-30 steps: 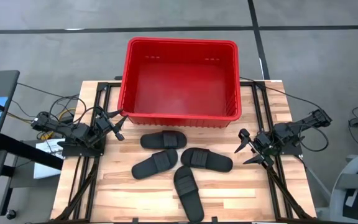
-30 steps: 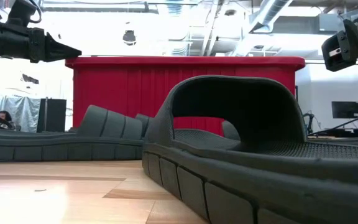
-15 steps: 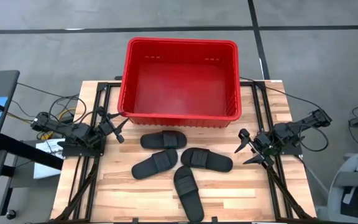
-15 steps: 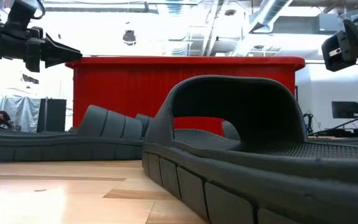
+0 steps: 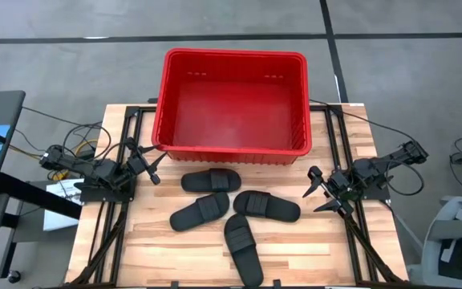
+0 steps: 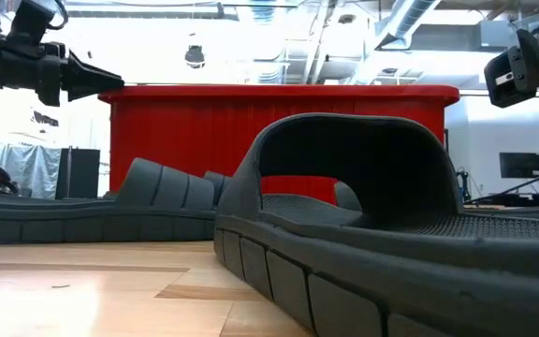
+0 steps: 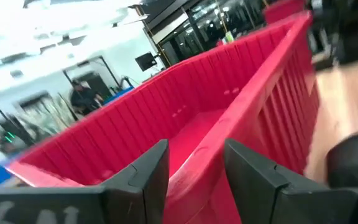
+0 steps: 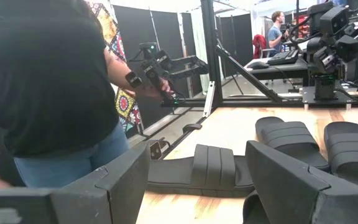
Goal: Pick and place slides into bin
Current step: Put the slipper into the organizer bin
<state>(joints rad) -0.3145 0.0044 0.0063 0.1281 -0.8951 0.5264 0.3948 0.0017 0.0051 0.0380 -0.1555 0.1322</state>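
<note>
Inside, bin [image 5: 233,100] bare — four slides [image 5: 210,181] on table [image 5: 167,249].

My two arms are dark, nearly black, built of blocky jointed segments with thin black cables trailing off behind them. My left gripper [image 5: 147,163] and right gripper [image 5: 317,190] each end in two matte black fingers [image 8: 294,186], broad and flat-faced with angular, chamfered edges and tapering tips.
</note>
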